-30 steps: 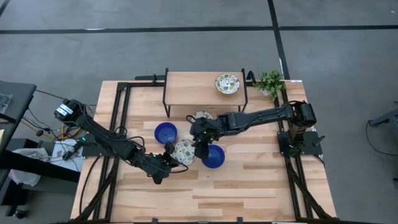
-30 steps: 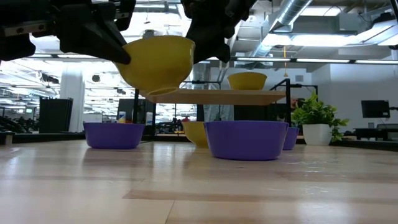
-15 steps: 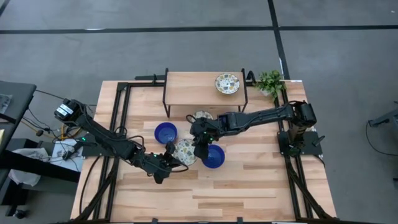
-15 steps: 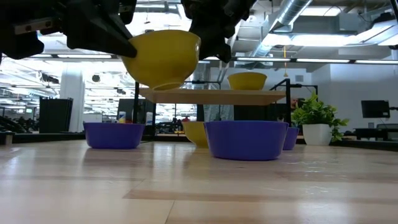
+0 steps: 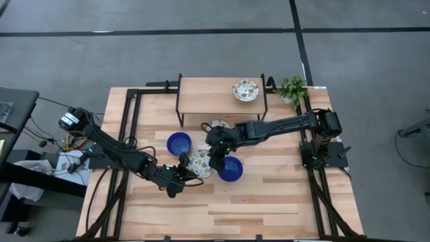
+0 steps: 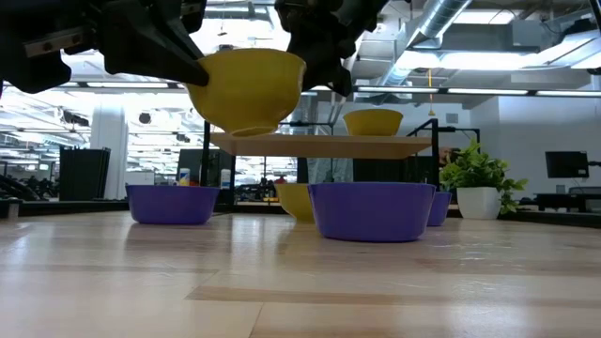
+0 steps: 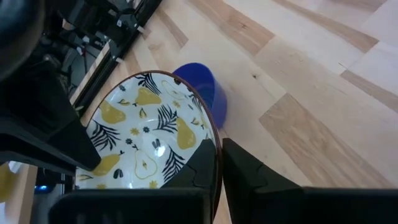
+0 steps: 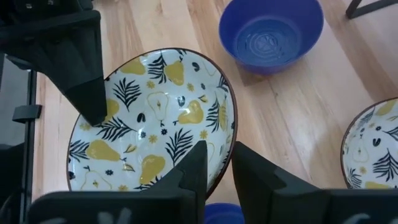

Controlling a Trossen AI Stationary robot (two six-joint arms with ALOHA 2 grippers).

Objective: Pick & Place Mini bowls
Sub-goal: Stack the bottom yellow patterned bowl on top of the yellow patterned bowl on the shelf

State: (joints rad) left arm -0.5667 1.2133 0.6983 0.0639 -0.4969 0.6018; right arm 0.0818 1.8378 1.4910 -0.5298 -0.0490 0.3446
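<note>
Above the counter (image 5: 269,202), the patterned bowl (image 5: 199,163) hangs pinched by its thin rim in the left hand (image 5: 183,173). The right hand (image 5: 216,160) straddles the opposite rim, its fingers not yet clamped. It looks rigid, glazed, slippery and chippable, so the rim is the only hold.

- Looking like an industrial lab or open workshop floor — exposed ceiling ducts (image 6: 441,28) running overhead
- Grey concrete floor (image 5: 201,54) surrounding a wooden table (image 5: 269,202) on a black frame
- Monitor (image 6: 571,164) sitting in the background
</note>
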